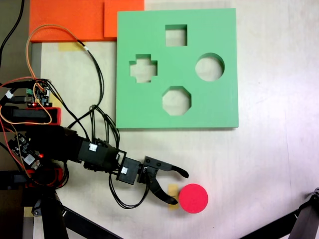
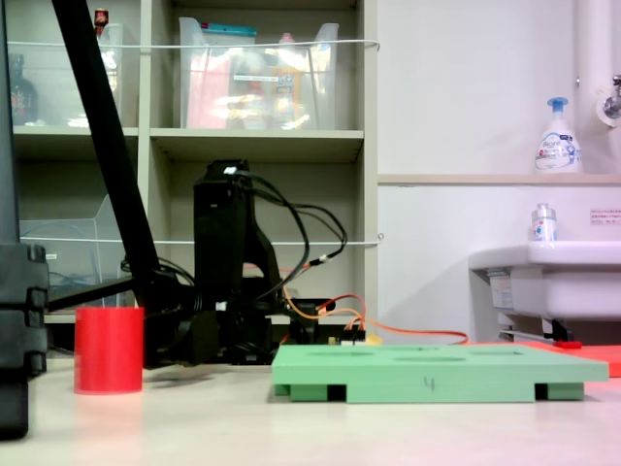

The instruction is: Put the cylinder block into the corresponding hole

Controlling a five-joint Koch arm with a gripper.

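shelving unit [image 2: 262, 146], white wall [image 2: 466, 87], sink [image 2: 543, 277].

arm [image 1: 99, 154]: black segments | white labels | black cables, orange wires | end effector [image 1: 175, 186]: black, apparently curved

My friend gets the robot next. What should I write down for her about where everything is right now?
Gripper: open and empty, jaws spread toward the red cylinder block, not closed on it yet.
Cylinder block: standing upright on the table, off the green board, near the bottom of the first exterior view.
Round hole: empty, on the board's right side in the first exterior view. The square, cross and octagon cut-outs are empty too.
Done: arm has reached the block.
Left: grab the block, lift it, carry it to the round hole, drop it in.
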